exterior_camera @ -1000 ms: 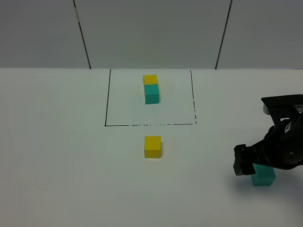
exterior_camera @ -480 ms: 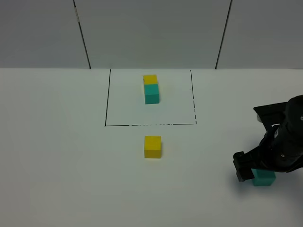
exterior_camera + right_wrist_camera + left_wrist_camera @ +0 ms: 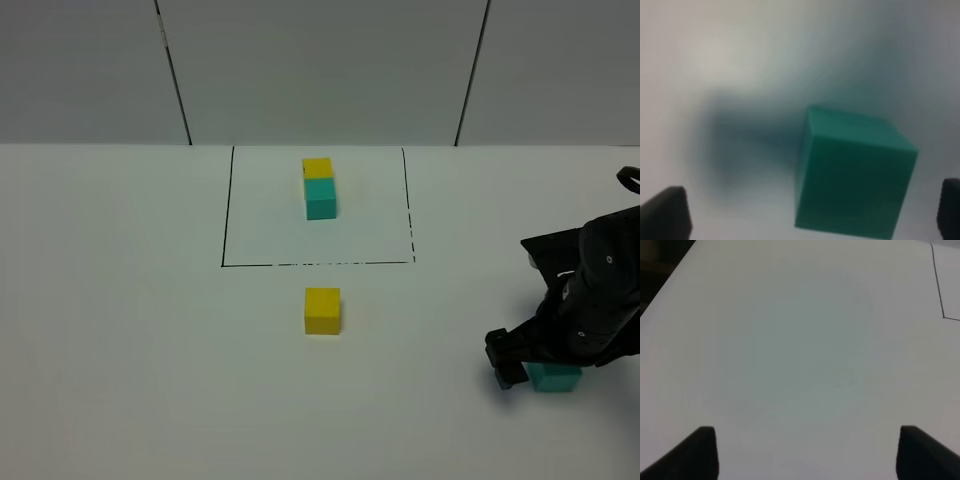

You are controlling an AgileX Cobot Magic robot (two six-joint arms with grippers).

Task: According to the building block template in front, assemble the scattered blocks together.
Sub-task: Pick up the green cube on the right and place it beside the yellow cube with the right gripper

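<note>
Blocks first, from left to right: the left gripper (image 3: 807, 457) hangs over bare tabletop (image 3: 120, 330) with its dark fingertips (image 3: 705, 455) spread wide and nothing between them, well apart from every cube. Near the middle, the loose yellow cube (image 3: 322, 310) sits alone just in front of the black rectangle (image 3: 228, 205). Inside that frame is the building block template (image 3: 319, 187), with yellow at the far end, teal at the near end, and the two touching in a row. At the far right the right gripper (image 3: 807, 215) is down at the tabletop with its jaws wide apart, and the teal cube (image 3: 553, 378) stands between them. It is closer to one tip than the other and, as far as the blurred picture shows, touched by neither. The surface is plain matte white; behind it is a grey panelled wall (image 3: 320, 70) with two dark seams. The high camera shows most of the teal cube's front face under the arm (the gripper hides its top), while the right wrist camera shows its top and one side face. The left wrist camera alone shows the left gripper, plus one corner of the drawn frame.
</note>
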